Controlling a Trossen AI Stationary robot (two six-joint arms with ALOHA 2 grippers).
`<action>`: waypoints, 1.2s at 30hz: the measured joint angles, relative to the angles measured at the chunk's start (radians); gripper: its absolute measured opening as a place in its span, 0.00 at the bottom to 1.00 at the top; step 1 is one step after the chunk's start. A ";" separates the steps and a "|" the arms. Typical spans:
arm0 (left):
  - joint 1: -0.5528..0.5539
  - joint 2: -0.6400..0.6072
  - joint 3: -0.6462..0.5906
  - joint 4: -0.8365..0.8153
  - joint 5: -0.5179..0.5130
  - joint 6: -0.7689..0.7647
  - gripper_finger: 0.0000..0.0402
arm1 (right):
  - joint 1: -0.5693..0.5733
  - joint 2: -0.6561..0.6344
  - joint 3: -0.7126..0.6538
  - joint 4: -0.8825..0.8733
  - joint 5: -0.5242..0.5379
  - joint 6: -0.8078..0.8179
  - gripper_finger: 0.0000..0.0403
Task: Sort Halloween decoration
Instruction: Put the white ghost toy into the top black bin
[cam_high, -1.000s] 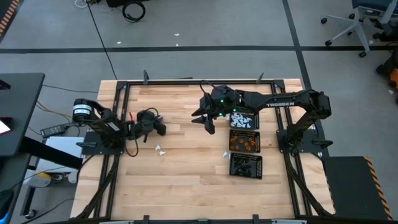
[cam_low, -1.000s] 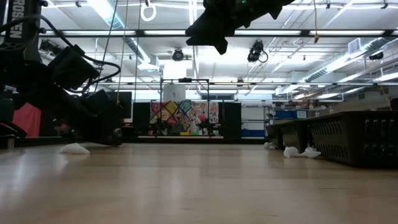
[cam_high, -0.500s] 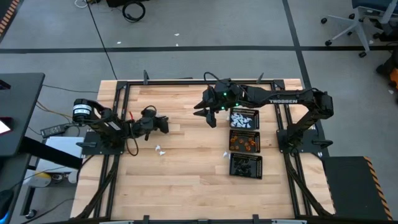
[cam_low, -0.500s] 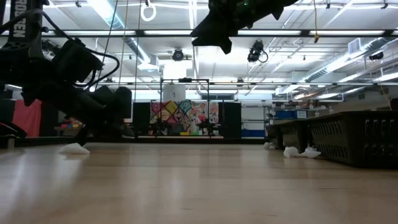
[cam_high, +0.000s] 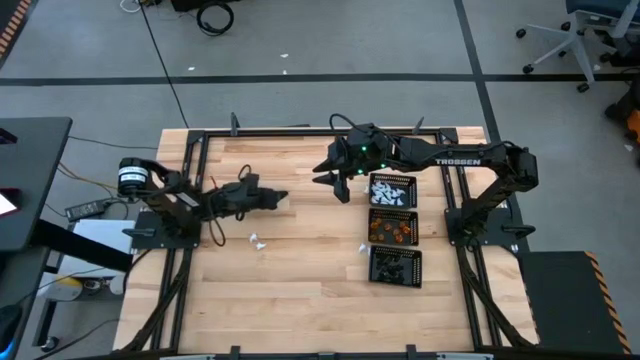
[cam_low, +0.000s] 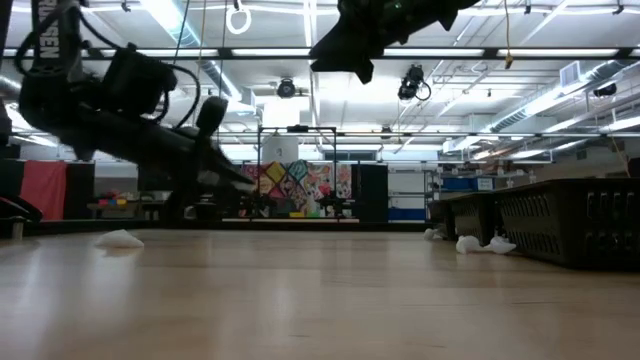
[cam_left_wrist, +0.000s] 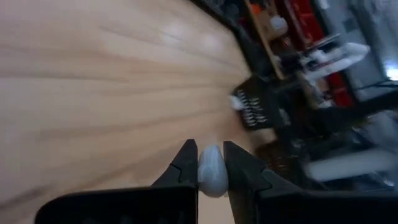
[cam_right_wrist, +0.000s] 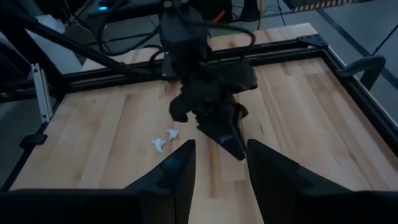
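White trinket (cam_left_wrist: 212, 169) (pinched) has risen in left end effector (cam_left_wrist: 210, 163).

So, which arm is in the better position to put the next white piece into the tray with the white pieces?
Probably the left. Its gripper is shut on a white trinket above the table. The right gripper hovers open and empty beside the white tray, nearer to it but holding nothing.

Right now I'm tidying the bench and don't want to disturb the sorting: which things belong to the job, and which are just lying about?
Part of the job:
- white trinket pinched in the left claw
- loose white trinkets on the table
- three mesh trays holding sorted pieces
- right claw, open, raised beside the trays

Just lying about:
- cables on the floor
- office chair
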 joint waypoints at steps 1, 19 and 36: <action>0.005 0.000 0.020 -0.006 0.022 -0.001 0.09 | -0.004 0.000 0.000 -0.004 0.000 -0.004 0.37; 0.085 0.235 0.635 -0.469 0.328 0.177 0.09 | -0.122 -0.215 0.000 -0.184 0.138 0.020 0.37; 0.080 0.696 1.403 -0.753 0.570 0.295 0.09 | -0.134 -0.282 0.000 -0.245 0.156 0.071 0.37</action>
